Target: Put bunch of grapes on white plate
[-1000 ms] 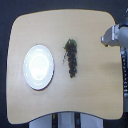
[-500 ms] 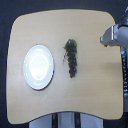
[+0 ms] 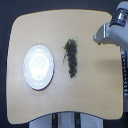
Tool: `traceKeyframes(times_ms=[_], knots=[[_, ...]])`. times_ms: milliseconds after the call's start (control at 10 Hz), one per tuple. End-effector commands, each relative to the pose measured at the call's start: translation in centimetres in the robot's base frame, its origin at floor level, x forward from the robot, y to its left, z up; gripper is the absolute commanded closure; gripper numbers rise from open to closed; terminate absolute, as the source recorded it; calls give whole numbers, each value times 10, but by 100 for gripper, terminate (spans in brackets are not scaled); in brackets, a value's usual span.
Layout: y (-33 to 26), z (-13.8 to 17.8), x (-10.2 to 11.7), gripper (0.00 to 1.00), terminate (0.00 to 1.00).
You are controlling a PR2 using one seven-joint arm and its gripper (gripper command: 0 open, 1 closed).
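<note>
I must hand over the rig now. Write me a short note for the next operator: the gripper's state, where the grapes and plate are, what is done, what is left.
Gripper: at the exterior view's upper right, over the table edge, holding nothing; the picture is too blurred to tell whether it is open or shut.
Bunch of grapes: lying on the wooden table near the middle, stem end toward the top of the view, apart from the gripper.
White plate: on the exterior view's left of the grapes, empty, not touching them.
Done: nothing yet; the grapes are not grasped.
Left: reach the grapes, grasp, lift, carry to the plate, release.
</note>
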Motion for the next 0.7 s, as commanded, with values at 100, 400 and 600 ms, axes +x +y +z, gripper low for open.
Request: traceKeyframes(times_ms=[100,400,600], knots=[[72,-25,16,0,0],[102,-42,17,0,0],[122,-59,15,0,0]])
